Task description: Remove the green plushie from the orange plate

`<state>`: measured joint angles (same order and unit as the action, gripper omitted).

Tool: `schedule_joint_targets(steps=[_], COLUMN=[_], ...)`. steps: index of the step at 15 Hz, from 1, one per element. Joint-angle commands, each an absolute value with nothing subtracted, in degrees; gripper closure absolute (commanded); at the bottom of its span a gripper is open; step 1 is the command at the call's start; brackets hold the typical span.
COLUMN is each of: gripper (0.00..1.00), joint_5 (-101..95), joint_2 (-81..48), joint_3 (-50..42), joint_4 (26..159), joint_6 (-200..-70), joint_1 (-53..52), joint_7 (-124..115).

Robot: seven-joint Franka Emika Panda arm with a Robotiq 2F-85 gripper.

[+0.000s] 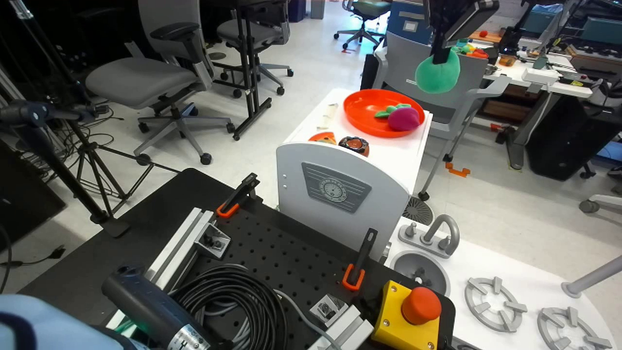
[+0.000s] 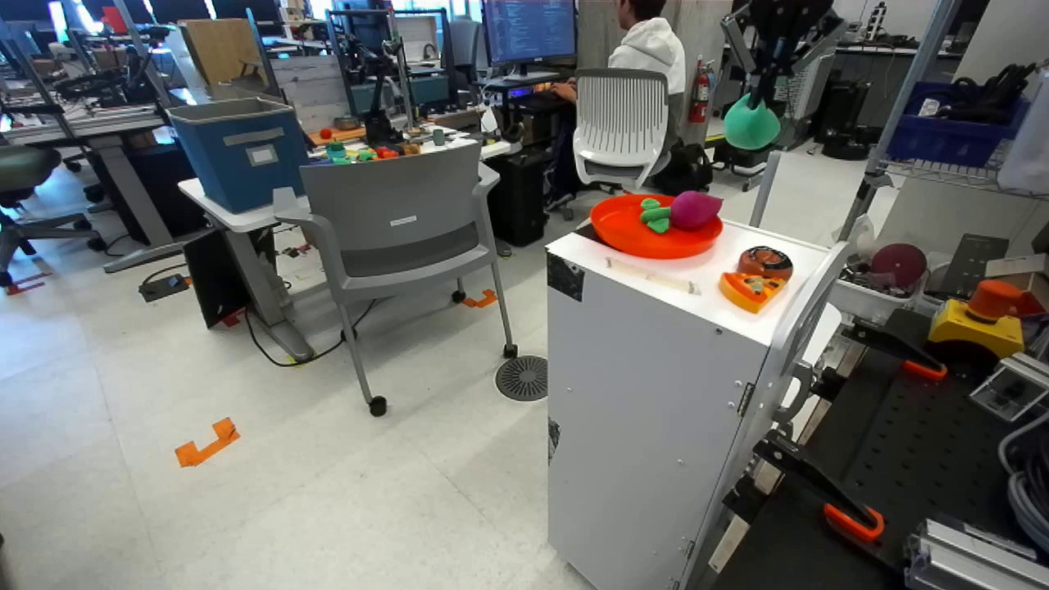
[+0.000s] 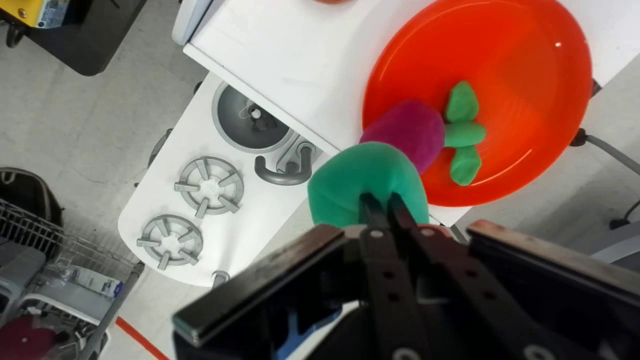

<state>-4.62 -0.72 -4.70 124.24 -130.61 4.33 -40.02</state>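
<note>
High at the far right in an exterior view, the black gripper is clamped on the green plushie, up in the air and off the orange plate, where a magenta plush vegetable lies toward the right edge. On the grey end panel, a dial emblem bears markings too small to read.

In an exterior view, a toy pizza slice lies near right of the orange plate, well below the green plushie. Far left, a blue bin wears a white label, its print illegible; the text on the far monitor cannot be read either.

In the wrist view, the fingers pinch the green plushie; on the left, a sticker on a yellow box carries print too fine to make out.
</note>
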Motion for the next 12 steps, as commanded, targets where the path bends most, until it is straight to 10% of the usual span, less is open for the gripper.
schedule_joint_targets(steps=[1, 12], gripper=[0.99, 0.99], joint_5=[0.60, 5.32], joint_2=[-1.67, -2.94], joint_3=[-4.45, -4.51], joint_4=[122.59, 120.62], joint_6=[-130.27, -125.98], joint_1=[4.07, 3.80], joint_7=[-38.34, -46.69])
